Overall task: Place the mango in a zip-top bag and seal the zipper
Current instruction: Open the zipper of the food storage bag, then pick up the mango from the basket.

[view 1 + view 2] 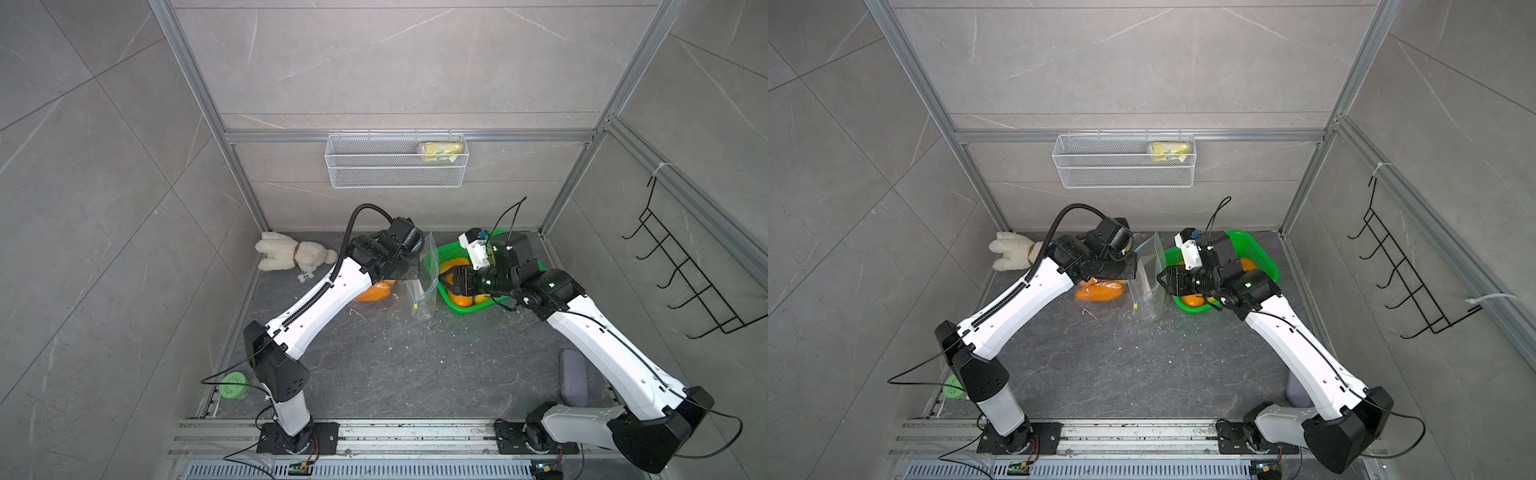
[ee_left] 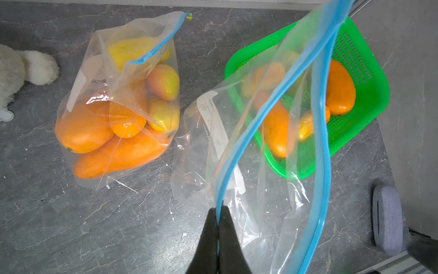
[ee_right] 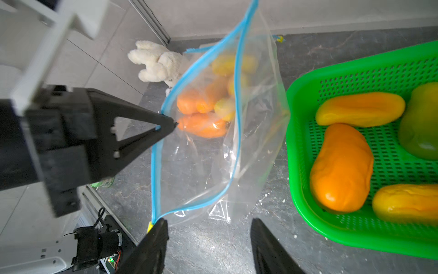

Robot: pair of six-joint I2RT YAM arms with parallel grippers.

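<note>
Left gripper (image 2: 217, 213) is pinched tight on the blue zip edge of the bag (image 2: 272, 189), mouth gaping. Right gripper (image 3: 208, 224) has its jaws wide, nothing in them. Mango (image 3: 341, 168) lies in the green basket (image 1: 445, 254), at the bag's 3 o'clock in a top view.

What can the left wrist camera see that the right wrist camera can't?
Only the left wrist view shows the grey case. Only the right wrist view shows the green fruit in the green basket and the right gripper, open. Both show the left gripper pinching the empty bag by its blue zipper, the green basket and the plush toy.
</note>
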